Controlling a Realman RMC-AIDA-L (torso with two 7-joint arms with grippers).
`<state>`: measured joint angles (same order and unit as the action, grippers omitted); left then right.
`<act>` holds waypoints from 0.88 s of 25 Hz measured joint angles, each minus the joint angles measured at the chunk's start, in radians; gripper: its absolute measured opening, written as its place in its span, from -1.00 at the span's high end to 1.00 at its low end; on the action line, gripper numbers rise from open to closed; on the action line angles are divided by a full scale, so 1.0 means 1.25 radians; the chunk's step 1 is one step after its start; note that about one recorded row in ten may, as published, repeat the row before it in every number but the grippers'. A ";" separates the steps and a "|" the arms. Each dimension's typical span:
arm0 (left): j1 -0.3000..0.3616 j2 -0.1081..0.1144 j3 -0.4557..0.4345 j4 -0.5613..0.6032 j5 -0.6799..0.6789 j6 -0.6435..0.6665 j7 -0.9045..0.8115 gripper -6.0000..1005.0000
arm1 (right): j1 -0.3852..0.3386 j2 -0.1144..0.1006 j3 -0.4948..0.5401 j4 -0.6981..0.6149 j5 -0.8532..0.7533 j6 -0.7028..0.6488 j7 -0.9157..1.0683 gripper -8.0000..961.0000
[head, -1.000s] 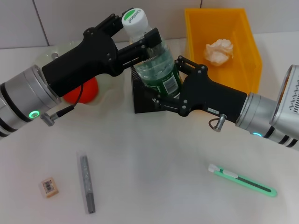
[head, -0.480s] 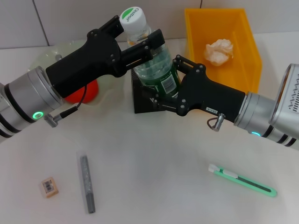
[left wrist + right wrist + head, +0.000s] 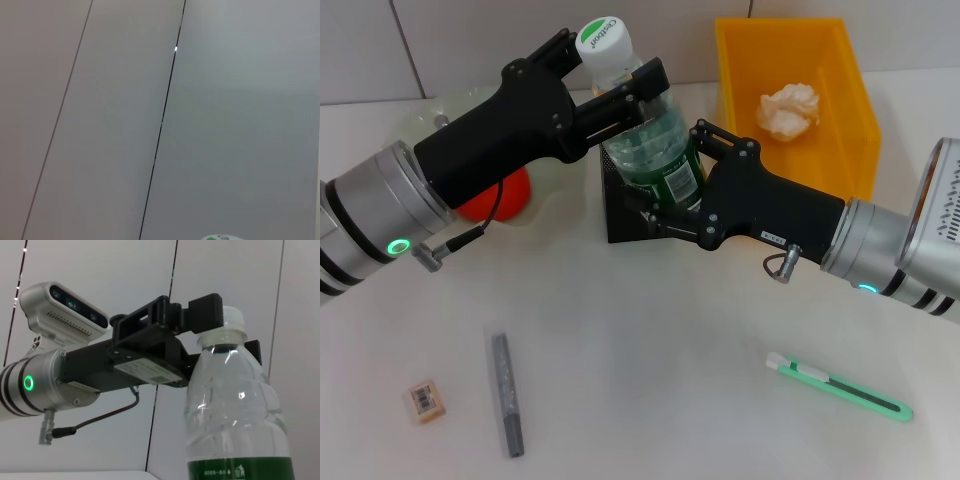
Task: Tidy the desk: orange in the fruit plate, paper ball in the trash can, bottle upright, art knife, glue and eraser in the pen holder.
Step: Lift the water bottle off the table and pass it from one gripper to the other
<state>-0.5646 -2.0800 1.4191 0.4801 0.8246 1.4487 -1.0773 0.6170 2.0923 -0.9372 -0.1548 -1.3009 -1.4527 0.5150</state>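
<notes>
Left gripper (image 3: 620,88) open around water bottle (image 3: 655,140) neck, 12 o'clock | right gripper (image 3: 672,190) gripped its labelled body.

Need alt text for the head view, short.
One end effector holds a clear bottle upright: left end effector open at the neck, right end effector around the green label. On the table lie an eraser, glue and art knife; a paper ball sits in the yellow bin.

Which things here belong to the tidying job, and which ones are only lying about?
Belong to the job:
bottle, held by the right gripper
orange
paper ball in the yellow bin
knife
eraser
glue stick
pen holder

Only lying about:
nothing seen
</notes>
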 joint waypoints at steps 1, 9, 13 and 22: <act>0.000 0.000 0.002 0.000 0.000 0.000 0.000 -0.58 | 0.000 0.000 0.000 0.000 0.000 0.000 0.000 -0.59; -0.001 0.000 0.011 0.000 -0.009 -0.004 0.000 -0.58 | 0.000 0.000 0.000 0.002 0.000 0.000 0.000 -0.59; -0.002 0.000 0.018 0.000 -0.010 -0.004 0.000 -0.58 | 0.000 0.000 0.000 0.002 0.000 -0.001 0.000 -0.59; -0.005 0.000 0.018 0.000 -0.016 -0.013 -0.002 -0.58 | 0.001 0.000 -0.001 0.003 0.000 -0.001 0.000 -0.59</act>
<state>-0.5714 -2.0801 1.4421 0.4802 0.8041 1.4324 -1.0801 0.6182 2.0923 -0.9388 -0.1512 -1.3009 -1.4543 0.5154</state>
